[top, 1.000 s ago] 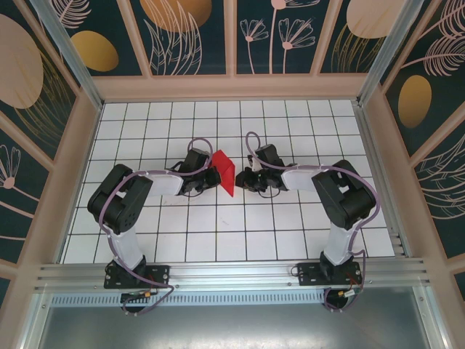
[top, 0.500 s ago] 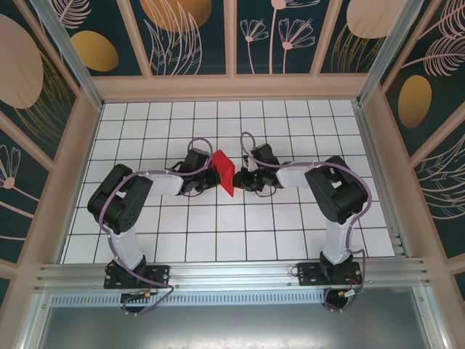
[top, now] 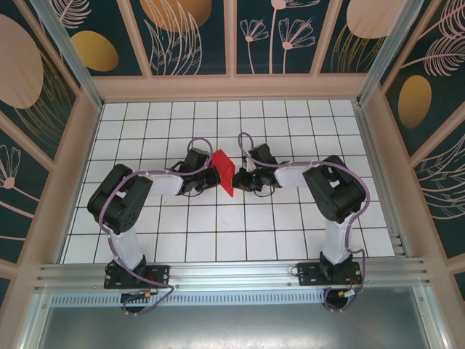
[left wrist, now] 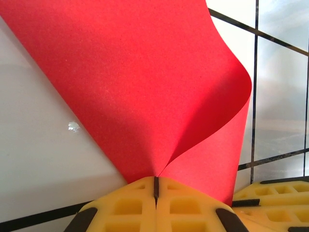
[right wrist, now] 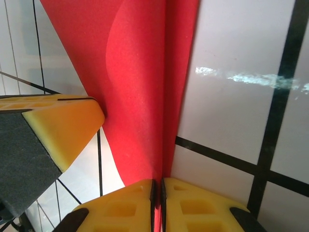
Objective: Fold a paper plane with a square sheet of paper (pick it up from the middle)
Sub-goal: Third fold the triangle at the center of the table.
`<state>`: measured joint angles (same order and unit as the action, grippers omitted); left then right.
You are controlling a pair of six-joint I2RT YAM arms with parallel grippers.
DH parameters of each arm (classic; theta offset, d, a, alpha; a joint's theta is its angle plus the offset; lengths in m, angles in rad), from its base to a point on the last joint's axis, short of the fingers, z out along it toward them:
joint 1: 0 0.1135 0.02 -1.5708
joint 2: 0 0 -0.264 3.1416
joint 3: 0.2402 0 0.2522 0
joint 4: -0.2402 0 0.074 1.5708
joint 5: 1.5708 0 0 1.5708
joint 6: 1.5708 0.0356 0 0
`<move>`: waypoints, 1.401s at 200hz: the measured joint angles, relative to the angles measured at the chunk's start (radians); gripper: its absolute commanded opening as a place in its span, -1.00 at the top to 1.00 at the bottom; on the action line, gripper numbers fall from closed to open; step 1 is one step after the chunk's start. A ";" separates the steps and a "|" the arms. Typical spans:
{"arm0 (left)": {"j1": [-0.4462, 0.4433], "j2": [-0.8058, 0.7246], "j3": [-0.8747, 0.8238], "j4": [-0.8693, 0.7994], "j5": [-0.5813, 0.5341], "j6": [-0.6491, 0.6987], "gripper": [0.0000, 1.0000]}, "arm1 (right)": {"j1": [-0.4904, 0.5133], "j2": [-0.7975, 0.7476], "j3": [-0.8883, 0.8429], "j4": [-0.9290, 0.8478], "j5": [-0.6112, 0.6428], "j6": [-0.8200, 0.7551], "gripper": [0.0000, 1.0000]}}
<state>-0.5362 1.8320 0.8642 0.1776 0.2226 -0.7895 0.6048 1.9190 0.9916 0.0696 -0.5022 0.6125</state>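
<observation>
The square sheet of paper is bright red and stands doubled over as a pointed wedge above the tiled floor, between my two grippers. My left gripper is shut on its left side; in the left wrist view the yellow pads press together where two curling layers of the paper meet. My right gripper is shut on the opposite edge: a thin strip of the paper runs down into the narrow slit between its pads. The two grippers are almost touching.
White tiled floor with black grid lines, walled by a wooden frame with patterned panels. A left finger shows close by in the right wrist view, and a right finger in the left wrist view. Metal rail at the near edge.
My right gripper has moved left up to the paper and its jaws have closed on the paper's edge. The left gripper and the paper have stayed put.
</observation>
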 measured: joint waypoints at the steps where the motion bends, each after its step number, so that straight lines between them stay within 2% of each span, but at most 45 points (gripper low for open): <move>1: 0.000 0.000 0.000 0.000 0.000 0.000 0.82 | 0.000 0.000 0.001 -0.001 0.001 0.000 0.71; 56: 0.001 -0.053 0.000 -0.032 -0.027 -0.008 0.54 | 0.032 0.012 0.058 -0.092 0.089 0.045 0.70; 98: 0.001 -0.121 -0.030 0.011 -0.017 -0.025 0.49 | 0.046 0.015 0.082 -0.134 0.128 0.068 0.63; 140: 0.001 -0.128 -0.072 0.090 0.053 -0.058 0.53 | 0.050 0.015 0.084 -0.131 0.131 0.077 0.57; 169: 0.001 -0.104 -0.074 0.127 0.084 -0.071 0.63 | 0.050 0.014 0.084 -0.131 0.131 0.077 0.57; 280: 0.000 -0.042 -0.073 0.140 0.089 -0.076 0.71 | 0.050 0.019 0.097 -0.150 0.132 0.077 0.57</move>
<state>-0.5362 1.7897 0.7910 0.3176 0.3115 -0.8658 0.6552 1.9385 1.0882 -0.0799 -0.3706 0.6899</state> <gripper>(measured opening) 0.152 0.214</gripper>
